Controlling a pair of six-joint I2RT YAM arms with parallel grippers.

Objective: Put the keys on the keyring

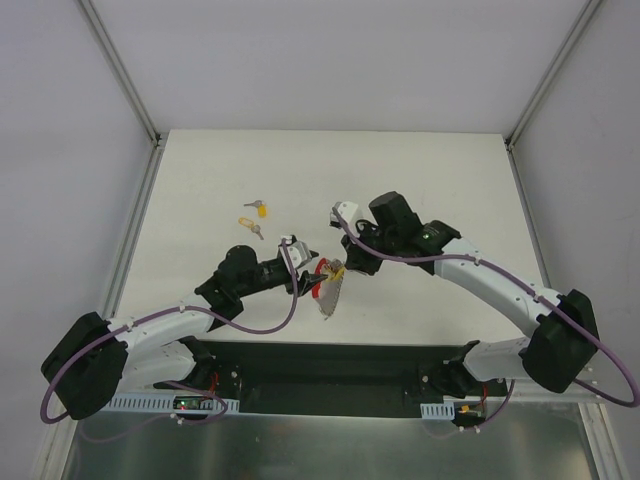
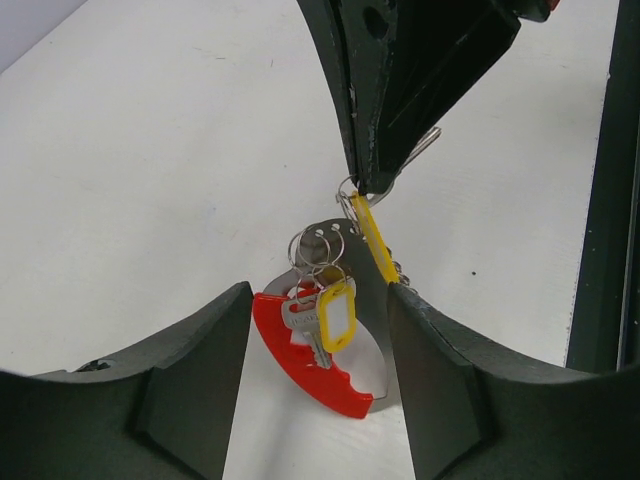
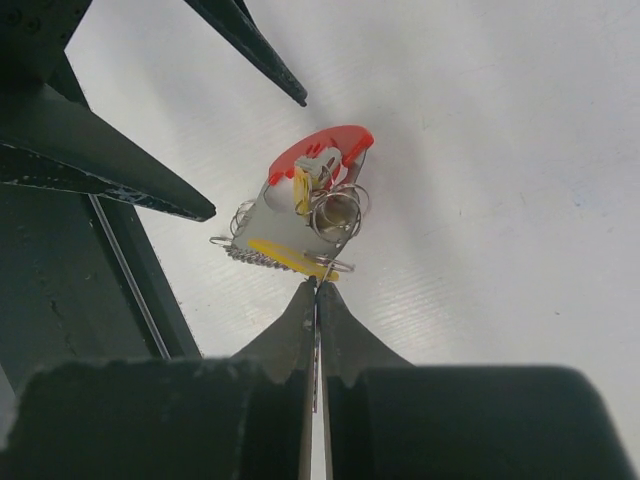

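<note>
both arms meet over the middle of the counter (image 1: 420,170), keyring strung between the claws

left arm reaches in from the near left, its claw (image 1: 307,262) open with a finger either side of the keyring (image 2: 310,370). right arm bends in from the right, its claw (image 3: 317,285) pinched shut on a wire ring at the keyring's top. the keyring hangs with its long axis up-down, red curve lowest. two loose keys (image 1: 258,209) lie off to the far left.
</note>
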